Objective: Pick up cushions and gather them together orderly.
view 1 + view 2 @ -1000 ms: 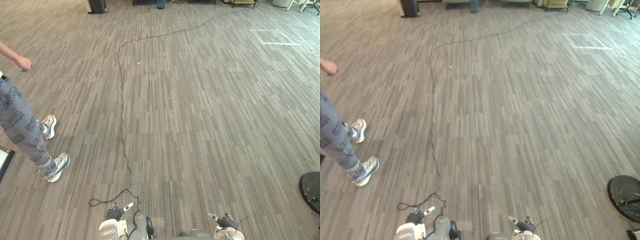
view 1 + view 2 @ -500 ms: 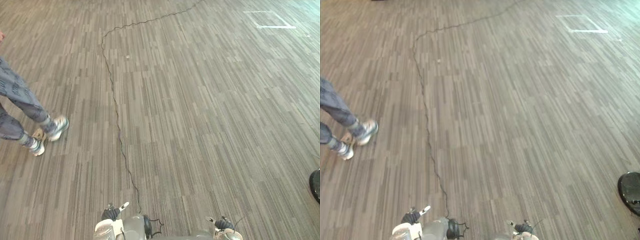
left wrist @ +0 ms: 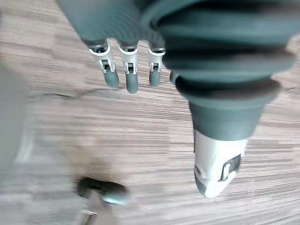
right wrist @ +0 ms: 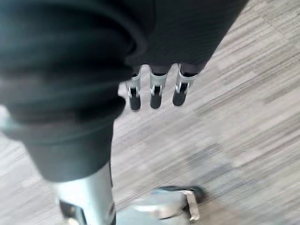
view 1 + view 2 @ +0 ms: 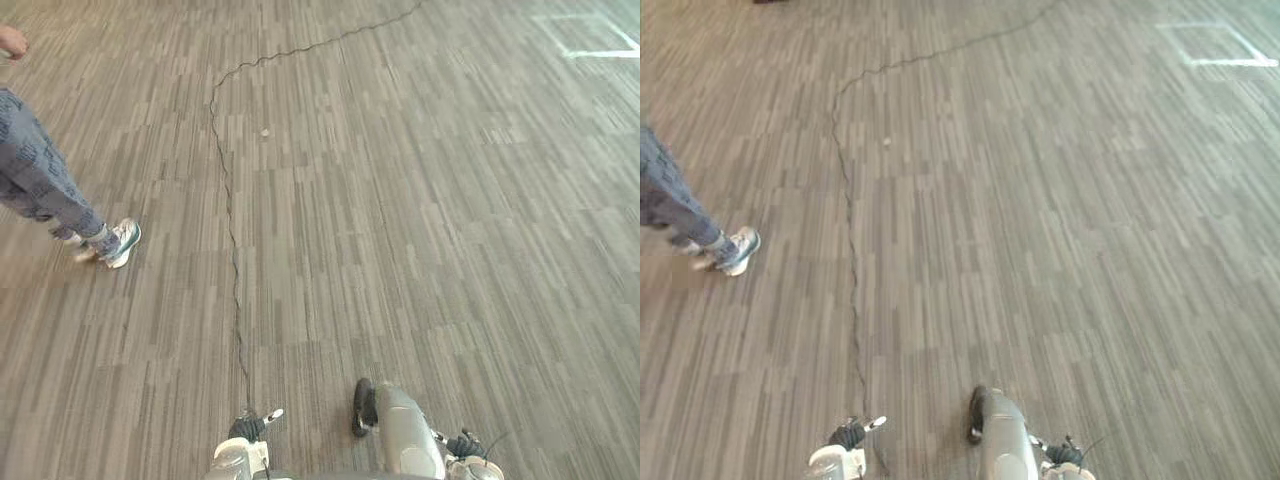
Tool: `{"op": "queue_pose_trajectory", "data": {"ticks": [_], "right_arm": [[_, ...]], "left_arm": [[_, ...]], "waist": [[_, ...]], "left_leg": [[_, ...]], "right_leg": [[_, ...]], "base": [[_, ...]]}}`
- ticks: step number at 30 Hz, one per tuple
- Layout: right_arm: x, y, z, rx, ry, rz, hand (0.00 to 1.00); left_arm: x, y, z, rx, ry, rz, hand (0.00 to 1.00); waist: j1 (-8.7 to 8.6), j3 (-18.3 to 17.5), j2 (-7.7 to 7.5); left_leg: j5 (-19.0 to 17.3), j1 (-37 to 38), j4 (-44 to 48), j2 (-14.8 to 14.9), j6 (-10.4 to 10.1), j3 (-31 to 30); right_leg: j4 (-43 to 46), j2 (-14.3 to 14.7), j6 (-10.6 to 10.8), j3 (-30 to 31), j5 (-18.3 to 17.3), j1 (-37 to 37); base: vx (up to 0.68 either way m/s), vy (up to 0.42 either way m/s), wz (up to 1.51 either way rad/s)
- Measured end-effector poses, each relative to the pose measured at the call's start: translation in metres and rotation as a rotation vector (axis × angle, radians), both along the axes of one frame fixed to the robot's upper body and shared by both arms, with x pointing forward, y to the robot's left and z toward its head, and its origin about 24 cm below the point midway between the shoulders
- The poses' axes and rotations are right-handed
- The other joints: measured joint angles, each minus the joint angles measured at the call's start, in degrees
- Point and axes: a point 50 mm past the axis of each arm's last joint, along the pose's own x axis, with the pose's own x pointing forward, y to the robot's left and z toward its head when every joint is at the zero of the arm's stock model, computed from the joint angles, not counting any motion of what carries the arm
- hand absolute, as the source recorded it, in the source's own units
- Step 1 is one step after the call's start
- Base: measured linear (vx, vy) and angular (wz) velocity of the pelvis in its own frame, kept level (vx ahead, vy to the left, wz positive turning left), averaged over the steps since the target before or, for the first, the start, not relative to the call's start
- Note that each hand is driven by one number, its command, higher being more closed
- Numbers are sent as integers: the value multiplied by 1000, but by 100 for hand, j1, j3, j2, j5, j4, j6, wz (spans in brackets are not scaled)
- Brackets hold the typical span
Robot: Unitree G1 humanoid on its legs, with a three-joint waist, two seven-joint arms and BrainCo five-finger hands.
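As both arms hang low over the grey striped carpet (image 5: 420, 200), we see our left hand (image 3: 131, 77) with its fingers straight and relaxed, thumb apart, holding nothing. Our right hand (image 4: 155, 93) hangs the same way, loose and empty. Where the cushions lie we cannot tell. At the far left a person (image 5: 45, 185) in patterned trousers and pale sneakers is on the carpet, and a white tape outline (image 5: 600, 45) marks the far right.

Grey striped floor (image 5: 420, 220), person's patterned legs (image 5: 40, 175), pale sneaker (image 5: 122, 243), possibly white tape (image 5: 605, 53)
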Motion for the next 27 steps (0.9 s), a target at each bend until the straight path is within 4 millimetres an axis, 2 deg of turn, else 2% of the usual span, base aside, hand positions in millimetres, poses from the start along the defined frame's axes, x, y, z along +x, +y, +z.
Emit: {"op": "queue_pose_trajectory", "data": {"ticks": [1,2,3,4,5,6,7,8,9,10,11,12,13,14,15,16,17,18,19,20,21,22,23,24,25,26,27], "right_arm": [[-1,-1,0,-2,2,-2,0],[-1,1,0,-2,-2,-2,0],[0,4,0,6,-12,0,0],[2,8,0,11,-18,10,0],[3,8,1,9,-19,13,0],[7,8,1,10,-23,17,0],[9,9,1,12,-26,20,0],[11,9,0,19,-15,19,0],[13,9,0,20,-13,25,0],[12,18,-3,42,-2,36,0],[12,23,-4,53,1,39,0],[15,33,-5,81,-6,43,0],[15,36,-5,89,-6,39,0],[14,35,-6,90,-5,35,0],[6,29,-7,77,11,22,0],[4,25,-7,66,16,25,0],[4,26,-7,69,16,31,0],[9,26,-5,70,-1,39,0],[13,22,-3,56,-13,49,0],[14,20,-3,51,-18,51,0],[17,17,0,35,-36,62,0],[18,15,1,31,-40,64,0],[20,13,2,22,-47,70,0],[22,12,3,16,-50,85,0],[23,12,3,16,-52,90,0],[23,12,3,17,-52,91,0],[17,13,0,26,-30,92,0]], "left_arm": [[1,1,1,1,-9,12,0],[4,8,5,17,-35,28,0],[6,12,6,27,-43,29,0],[7,15,8,37,-60,31,0],[8,16,9,38,-66,32,0],[10,17,11,43,-79,31,0],[10,17,11,45,-82,28,0],[3,17,9,39,-70,39,0],[1,17,8,29,-72,61,0],[1,18,9,25,-78,71,0],[2,20,9,30,-79,69,0],[7,23,11,45,-86,46,0],[10,29,13,46,-105,62,0],[11,32,14,52,-111,65,0],[7,27,11,45,-87,43,0],[5,32,9,54,-64,38,0],[5,33,9,63,-55,26,0],[7,35,9,76,-44,0,0],[3,33,6,72,-15,-4,0],[2,32,5,72,-6,-11,0],[-2,29,3,72,14,-36,0],[-4,27,2,72,24,-46,0],[-4,25,1,75,28,-69,0],[-6,24,0,74,33,-75,0],[-4,24,1,73,28,-77,0],[-4,23,1,72,29,-77,0],[-6,22,0,69,34,-75,0]], "waist": [[32,6,-1],[125,48,-73],[134,54,-164],[201,7,-288],[222,-8,-291],[264,-16,-295],[300,-17,-308],[394,-24,-286],[458,-23,-239],[633,-59,-321],[641,-95,-363],[521,-153,-544],[527,-115,-624],[565,-117,-645],[517,-201,-652],[527,-248,-836],[501,-231,-879],[476,-162,-964],[381,-72,-844],[341,-59,-819],[311,-7,-714],[289,3,-680],[227,9,-638],[200,14,-627],[174,15,-617],[159,15,-617],[69,1,-649]], "left_leg": [[-58,-211,422,130,27,96],[-376,-736,1234,372,218,411],[-538,-951,1295,380,375,586],[-780,-1433,1040,360,517,903],[-844,-1574,872,327,547,971],[-996,-1921,-24,73,576,1085],[-989,-2015,-1034,-173,526,1043],[-581,-1985,-3277,-589,311,898],[-74,-2031,-3964,-673,322,817],[556,-2006,-4036,-744,557,760],[568,-1997,-4005,-844,695,764],[363,-2086,-3651,-957,879,799],[-55,-2429,-2535,-847,1003,813],[-258,-2559,-2308,-907,999,849],[-519,-2305,-2495,-1025,1098,835],[-994,-1930,-2614,-1174,1033,1024],[-1089,-1794,-2685,-1241,1046,1078],[-1340,-1390,-2723,-1277,1051,1198],[-1502,-864,-2916,-1218,1011,1315],[-1539,-670,-3044,-1193,999,1367],[-1562,-29,-3493,-1107,966,1545],[-1554,205,-3670,-1054,953,1652],[-1536,667,-4035,-957,922,1931],[-1497,954,-4325,-921,854,2174],[-1458,1212,-4623,-922,784,2365],[-1440,1312,-4731,-931,753,2425],[-1413,1631,-4893,-997,553,2447]], "right_leg": [[-108,68,-26,-2,-19,191],[-506,171,-83,17,-90,839],[-716,170,-87,54,-145,1101],[-1156,173,-42,154,-176,1578],[-1285,180,-32,198,-181,1716],[-1622,156,-4,316,-183,2063],[-1806,90,51,346,-179,2238],[-2063,2,237,550,-164,2481],[-2225,13,339,695,-215,2680],[-2376,-123,504,993,-315,2969],[-2408,-175,542,1060,-330,3029],[-2362,-387,592,1172,-234,3017],[-1987,-456,725,1532,-70,2967],[-1769,-488,732,1600,-65,2915],[-611,-564,861,1769,-146,2529],[934,-785,1096,1951,-18,1940],[1548,-925,1281,1995,192,1656],[2760,-1224,1307,1735,334,1045],[3303,-1421,962,1289,122,662],[3367,-1445,874,1146,33,541],[3253,-1388,696,726,-252,248],[3090,-1334,632,552,-350,125],[2480,-1224,538,34,-466,-263],[1602,-1121,473,-453,-367,-621],[567,-972,371,-847,15,-864],[174,-901,315,-961,219,-911],[-1060,-629,151,-1134,924,-972]], "base": [[520,-112,-14],[397,-72,-17],[653,-117,-23],[346,-58,-13],[580,-22,-19],[427,35,-18],[640,92,-60],[519,152,-78],[677,243,-121],[602,235,-85],[681,211,-50],[687,215,-13],[671,220,-8],[665,308,-34],[613,272,-34],[491,218,-33],[545,112,-44],[530,84,-60],[530,84,-66],[540,79,-70],[450,45,-54],[673,65,-76],[543,39,-70],[641,34,-74],[541,12,-47],[768,-37,-32],[560,-42,-17]]}}
